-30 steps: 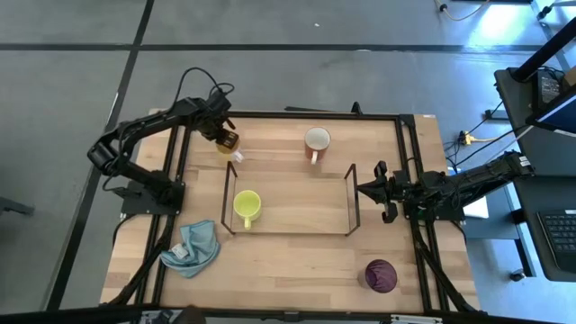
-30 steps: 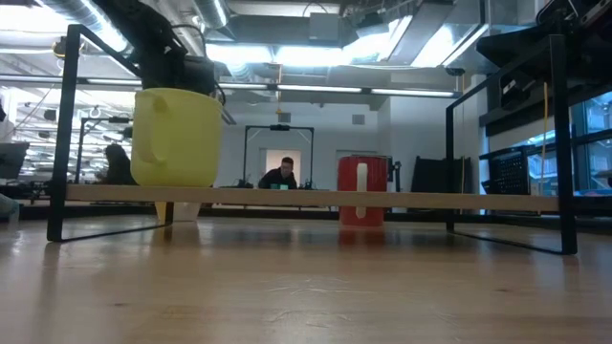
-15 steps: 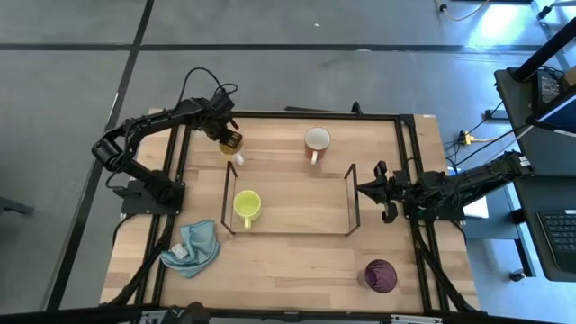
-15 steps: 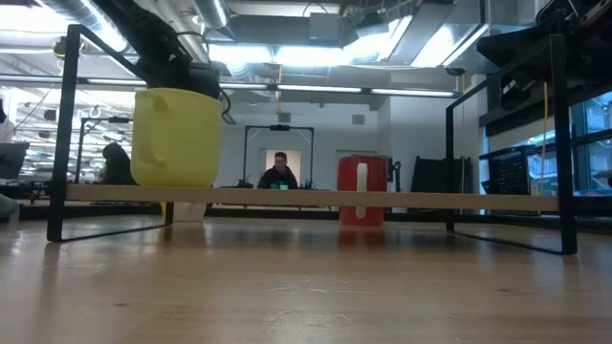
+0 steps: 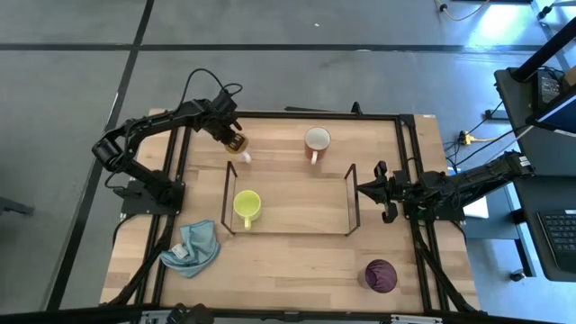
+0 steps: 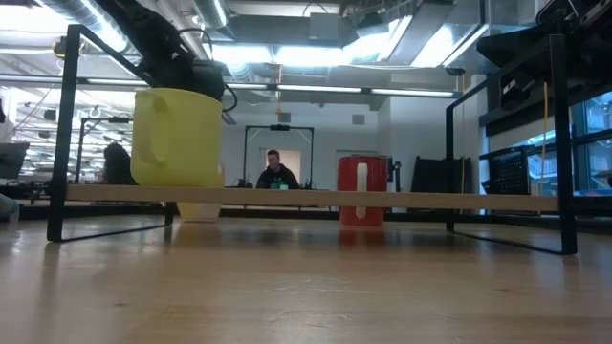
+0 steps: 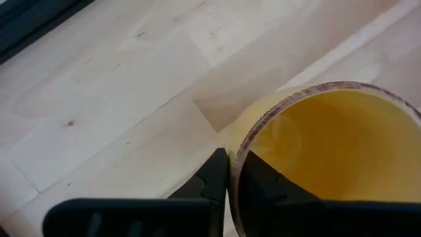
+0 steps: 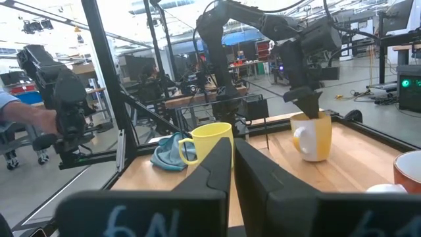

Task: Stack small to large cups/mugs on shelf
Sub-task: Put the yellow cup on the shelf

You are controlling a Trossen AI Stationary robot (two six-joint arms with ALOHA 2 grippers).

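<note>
Left claw (image 7: 229, 172) pinches the rim of the amber mug (image 5: 238, 143), one finger inside, one outside, prob. so it lifts upright. Mug sits on the desk (image 5: 297, 261) just behind the shelf (image 5: 288, 200)'s left end. Right claw (image 5: 363, 187) waits shut, empty, at the shelf's right end.

yellow-green mug (image 6: 177, 137) on shelf (image 6: 316, 198); orange mug (image 6: 362, 189) behind

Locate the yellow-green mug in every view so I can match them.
High view: yellow-green mug at the left end of the wire shelf.
Low view: the mug looms large at upper left, standing on the shelf.
Left wrist view: not in it; only the amber mug pinched by the left fingers.
Right wrist view: the mug at centre, beside the blue cloth.
Shared landmark: the shelf.
</note>
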